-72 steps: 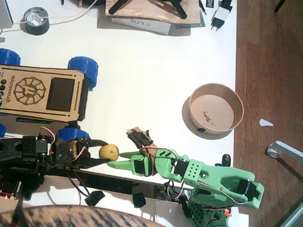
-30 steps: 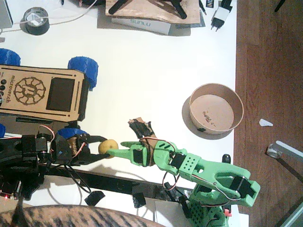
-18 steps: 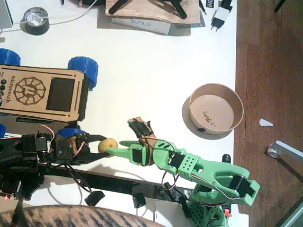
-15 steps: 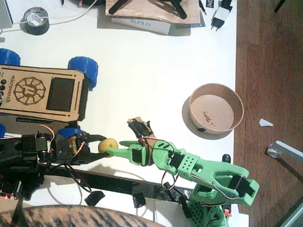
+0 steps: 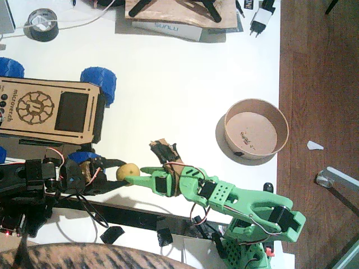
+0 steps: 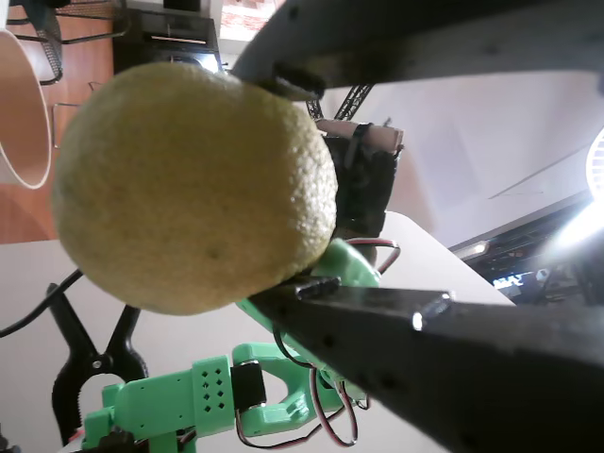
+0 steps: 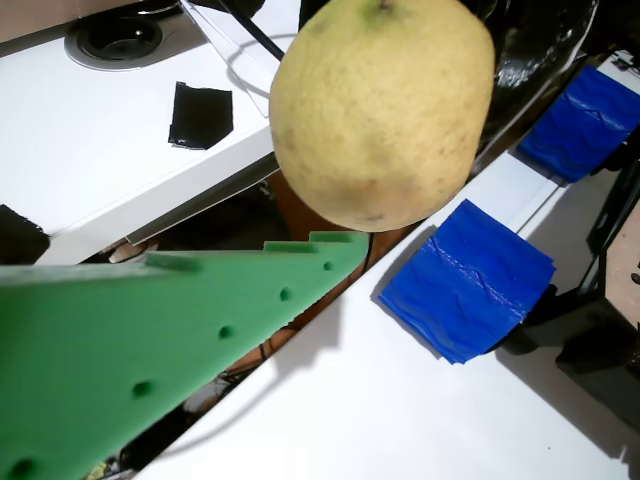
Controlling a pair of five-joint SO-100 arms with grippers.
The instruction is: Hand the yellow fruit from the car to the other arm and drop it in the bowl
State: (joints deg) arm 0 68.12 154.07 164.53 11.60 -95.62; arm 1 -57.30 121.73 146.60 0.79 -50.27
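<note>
Fixed view: my left gripper [image 5: 119,171], black, pinches the yellow fruit [image 5: 128,170] just below the car [image 5: 51,111], near its blue wheel [image 5: 84,158]. My right gripper [image 5: 134,177], on the green arm [image 5: 224,199], touches the fruit's lower side; whether its jaws are spread, I cannot tell. The bowl [image 5: 256,129] stands well apart near the table's right edge.

A wrist view: lemon-like fruit [image 6: 193,184] clamped between my black jaws, green arm [image 6: 179,406] beyond.

Another wrist view: green toothed finger [image 7: 170,340] just under the fruit [image 7: 385,105]; blue wheel [image 7: 465,280] behind
</note>
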